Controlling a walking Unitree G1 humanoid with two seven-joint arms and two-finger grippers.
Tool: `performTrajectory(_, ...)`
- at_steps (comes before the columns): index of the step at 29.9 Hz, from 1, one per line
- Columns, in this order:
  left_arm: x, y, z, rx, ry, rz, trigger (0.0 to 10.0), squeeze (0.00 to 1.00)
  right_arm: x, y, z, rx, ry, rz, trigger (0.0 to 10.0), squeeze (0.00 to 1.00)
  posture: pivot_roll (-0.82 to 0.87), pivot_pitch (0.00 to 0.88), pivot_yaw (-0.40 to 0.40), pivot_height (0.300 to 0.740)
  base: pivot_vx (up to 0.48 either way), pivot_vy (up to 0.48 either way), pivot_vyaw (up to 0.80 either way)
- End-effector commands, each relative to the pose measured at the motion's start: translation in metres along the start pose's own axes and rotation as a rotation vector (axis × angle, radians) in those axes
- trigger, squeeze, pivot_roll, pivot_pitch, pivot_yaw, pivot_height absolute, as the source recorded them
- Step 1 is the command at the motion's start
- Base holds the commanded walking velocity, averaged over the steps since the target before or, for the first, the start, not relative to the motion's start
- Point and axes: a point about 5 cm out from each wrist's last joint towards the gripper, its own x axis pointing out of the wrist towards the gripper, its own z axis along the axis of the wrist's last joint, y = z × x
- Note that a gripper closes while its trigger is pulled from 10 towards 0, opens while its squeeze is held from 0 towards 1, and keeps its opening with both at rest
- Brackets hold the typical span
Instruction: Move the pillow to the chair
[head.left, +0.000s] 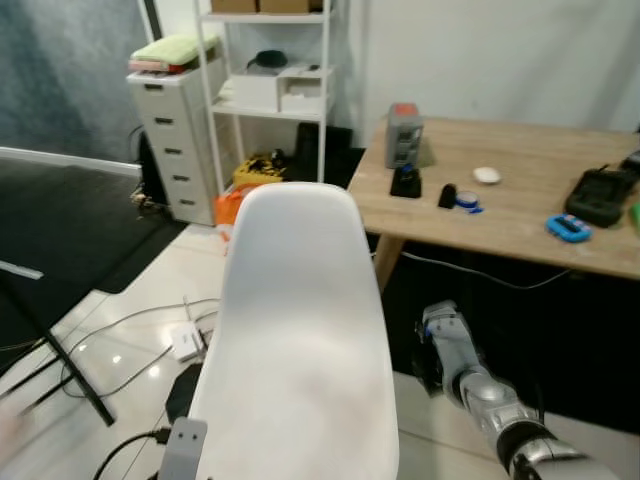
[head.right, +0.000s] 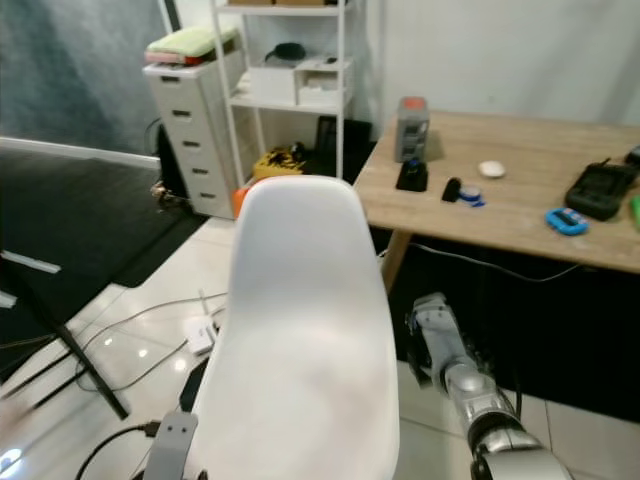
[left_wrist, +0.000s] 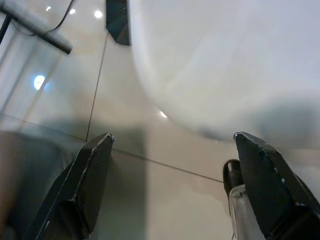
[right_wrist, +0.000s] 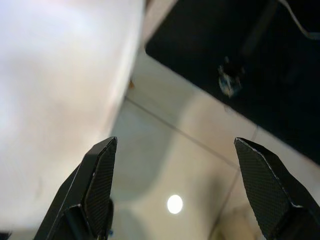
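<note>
Currently your left gripper (left_wrist: 170, 150) and right gripper (right_wrist: 172, 155) stand wide open, empty. Both hang beside the white chair (head.left: 295, 330), above the tiled floor (left_wrist: 150, 190).

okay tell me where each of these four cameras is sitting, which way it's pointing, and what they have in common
Left eye view: on the head, looking forward and down at the white chair and wooden desk; the right arm shows.
Right eye view: beside it, same scene; the right arm again.
Left wrist view: along the open left claw, down at the tiled floor and chair edge.
Right wrist view: along the open right claw, down at floor beside the chair.
Shared: all four show the chair; no pillow appears.
</note>
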Motion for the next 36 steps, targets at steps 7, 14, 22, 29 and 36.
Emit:
performTrajectory(7,0.001,-0.002,-0.001,0.086,0.027,-0.029,10.0,0.0,-0.01,0.025,-0.062,-0.117,0.238,0.083,10.0,0.0,-0.21,0.0,-0.015,0.74,0.0,0.0,0.0)
performTrajectory(14,0.002,-0.003,0.001,0.161,0.035,-0.052,10.0,0.0,-0.01,0.03,-0.064,-0.175,0.249,0.101,10.0,0.0,-0.2,0.0,-0.024,0.74,0.0,0.0,0.0)
performTrajectory(22,0.003,-0.006,0.004,0.249,0.059,-0.099,10.0,0.0,-0.013,0.039,-0.076,-0.245,0.31,0.135,10.0,0.0,-0.2,0.0,-0.031,0.74,0.0,0.0,0.0)
performTrajectory(29,0.003,-0.006,0.006,0.278,0.058,-0.113,10.0,0.0,-0.014,0.044,-0.077,-0.258,0.319,0.169,10.0,0.0,-0.19,0.0,-0.041,0.74,0.0,0.0,0.0)
performTrajectory(36,0.004,-0.003,0.009,0.286,0.059,-0.113,10.0,0.0,-0.012,0.041,-0.071,-0.235,0.307,0.179,10.0,0.0,-0.2,0.0,-0.034,0.74,0.0,0.0,0.0)
